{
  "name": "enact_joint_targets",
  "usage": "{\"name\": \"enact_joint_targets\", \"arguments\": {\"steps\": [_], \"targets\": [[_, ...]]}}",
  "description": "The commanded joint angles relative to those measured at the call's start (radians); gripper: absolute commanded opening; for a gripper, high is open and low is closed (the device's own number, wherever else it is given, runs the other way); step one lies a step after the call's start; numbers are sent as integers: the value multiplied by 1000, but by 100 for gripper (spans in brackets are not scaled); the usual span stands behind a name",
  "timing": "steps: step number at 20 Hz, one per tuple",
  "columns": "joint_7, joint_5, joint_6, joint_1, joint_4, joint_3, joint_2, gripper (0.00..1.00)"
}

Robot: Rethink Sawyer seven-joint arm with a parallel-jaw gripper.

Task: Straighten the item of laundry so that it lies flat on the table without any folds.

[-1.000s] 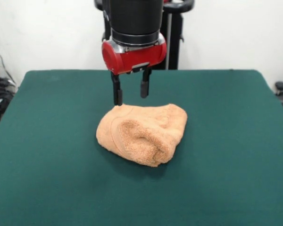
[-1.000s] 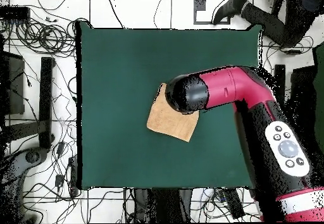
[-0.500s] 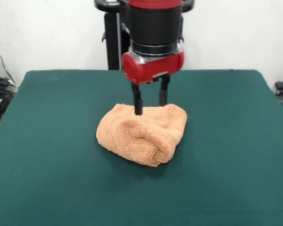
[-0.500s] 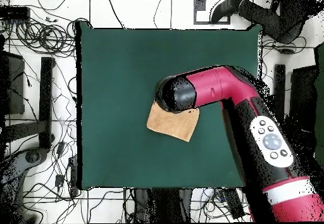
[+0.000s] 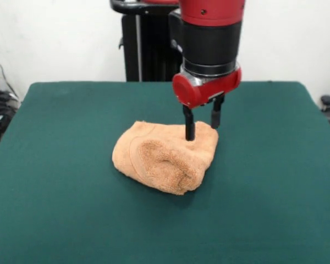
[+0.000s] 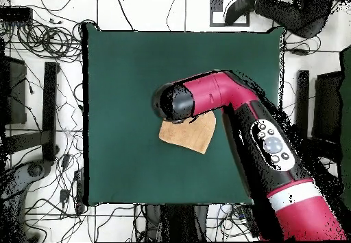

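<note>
The item of laundry [image 5: 164, 157] is a peach terry towel, bunched and folded into a thick lump near the middle of the green table [image 5: 66, 220]. My gripper [image 5: 201, 129] hangs open high over the lump's near right side, both fingers well above the cloth. Nothing is held between them. In the overhead view the arm's head covers the gripper, and only part of the towel [image 6: 186, 136] shows below it.
Bare green felt surrounds the towel on all sides. Black stands rise behind the table's far edge [image 5: 140, 41]. Cables [image 6: 48, 41] and black stands lie on the floor around the table. A person's leg and shoe [image 6: 247, 5] show past one edge in the overhead view.
The gripper has travelled rightward in the front view, from above the towel's near left side to above its near right side, and sits slightly lower. The towel has not moved.
</note>
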Motion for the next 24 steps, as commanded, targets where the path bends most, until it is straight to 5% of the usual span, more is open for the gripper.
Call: {"name": "enact_joint_targets", "arguments": {"steps": [1, 18, 24], "targets": [[112, 11, -53, 36, 24, -69, 63, 100], [-15, 49, 20, -37, 22, -65, -31, 100], [46, 36, -27, -3, 27, -80, -8, 100]]}}
